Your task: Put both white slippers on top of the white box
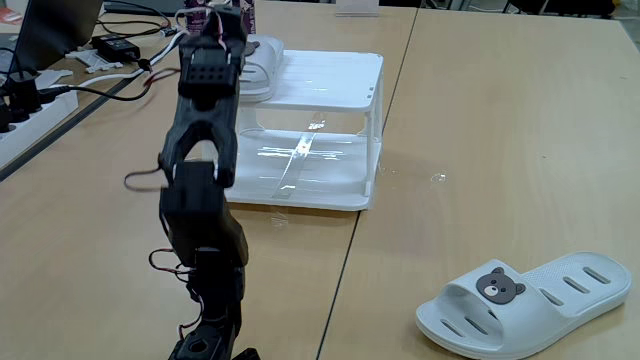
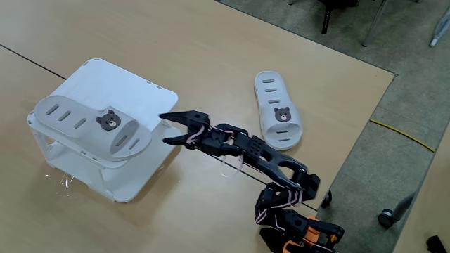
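I counted two white slippers: one (image 2: 88,125) lay on top of the white box (image 2: 144,95), the other (image 2: 279,111) on the table beside that box. I saw one box, one gripper (image 2: 164,129).

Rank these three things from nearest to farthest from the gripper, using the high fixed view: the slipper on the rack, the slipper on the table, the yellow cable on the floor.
From the gripper:
1. Slipper on the rack, just left of the open fingertips, on the rack top.
2. Slipper on the table, to the right, near the table edge.
3. Yellow cable, far right, on the floor.
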You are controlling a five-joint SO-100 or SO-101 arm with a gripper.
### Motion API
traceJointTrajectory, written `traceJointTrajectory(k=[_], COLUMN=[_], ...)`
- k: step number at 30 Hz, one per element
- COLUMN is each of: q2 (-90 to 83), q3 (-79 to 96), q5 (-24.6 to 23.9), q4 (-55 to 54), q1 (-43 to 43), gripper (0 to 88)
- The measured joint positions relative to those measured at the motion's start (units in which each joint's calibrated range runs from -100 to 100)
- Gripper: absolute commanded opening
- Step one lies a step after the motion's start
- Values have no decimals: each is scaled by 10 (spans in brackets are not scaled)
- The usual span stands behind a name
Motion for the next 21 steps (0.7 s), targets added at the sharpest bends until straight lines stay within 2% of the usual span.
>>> traceJointTrajectory(k=[3,4,6,7,8,11,15,20,21], q2=[-77,-107,-136,-145,-150,-156,-160,-175,-175], q3=[81,111,132,137,137,137,221,481,527], q5=[0,0,0,0,0,0,0,0,0], q4=[0,0,0,0,0,-31,-260,-682,-735], q1=[6,6,6,6,5,5,6,6,6], gripper=[299,251,59,0,21,7,7,8,8])
